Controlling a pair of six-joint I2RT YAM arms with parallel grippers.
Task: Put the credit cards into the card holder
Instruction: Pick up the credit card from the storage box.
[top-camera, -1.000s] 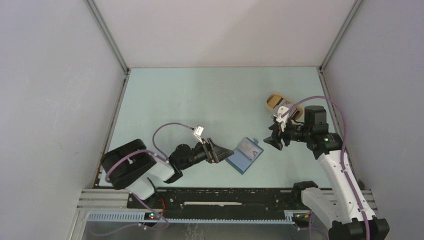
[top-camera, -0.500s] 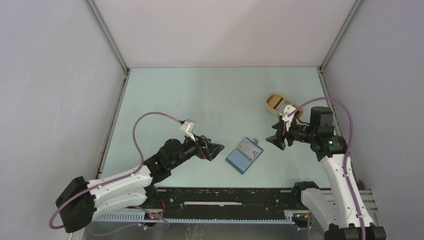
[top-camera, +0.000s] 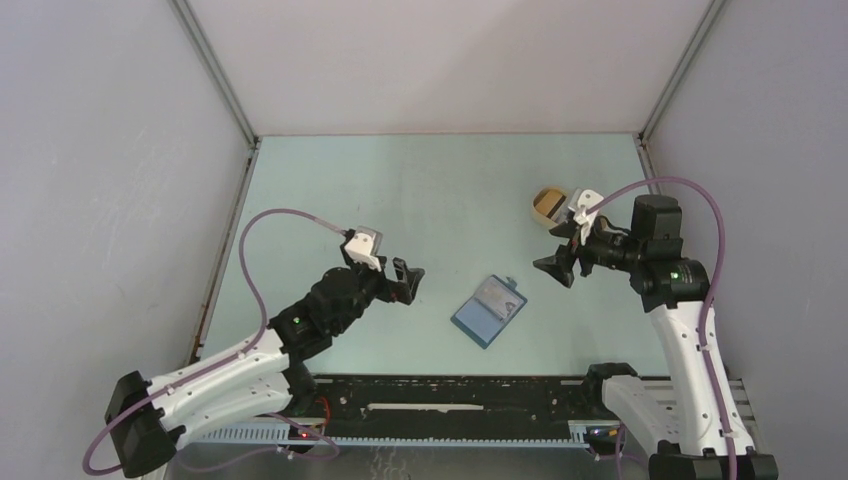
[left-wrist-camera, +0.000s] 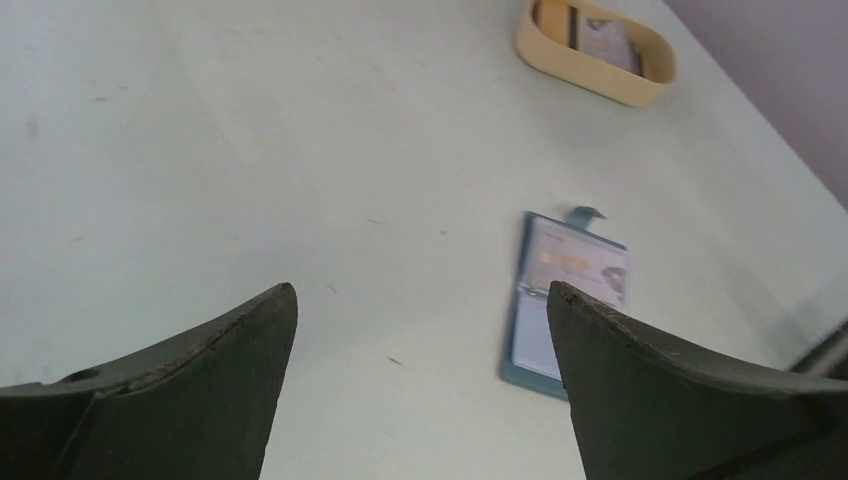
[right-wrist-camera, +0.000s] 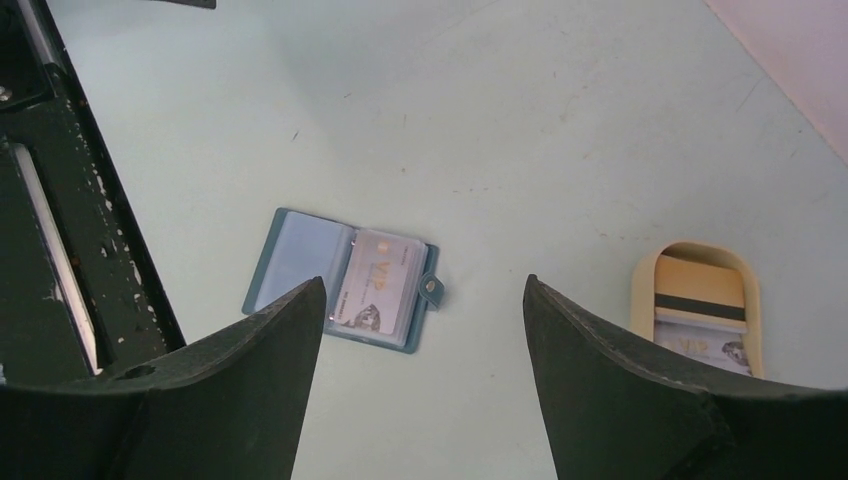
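Note:
The teal-blue card holder (top-camera: 489, 309) lies open on the table, with one whitish card (right-wrist-camera: 378, 285) in its pocket on the snap-tab side. It also shows in the left wrist view (left-wrist-camera: 565, 298) and in the right wrist view (right-wrist-camera: 300, 262). More cards (right-wrist-camera: 698, 318) lie in the tan oval tray (right-wrist-camera: 642, 275). My left gripper (top-camera: 408, 279) is open and empty, left of the holder and above the table. My right gripper (top-camera: 553, 268) is open and empty, between the holder and the tray.
The tan tray (top-camera: 547, 203) sits at the back right, partly hidden by my right wrist; it also shows in the left wrist view (left-wrist-camera: 592, 76). A black rail (top-camera: 450, 392) runs along the near edge. Grey walls enclose the table.
My left arm has stretched out, and its gripper has pulled back left, away from the card holder. My right gripper has risen and shifted slightly right. The holder has not moved.

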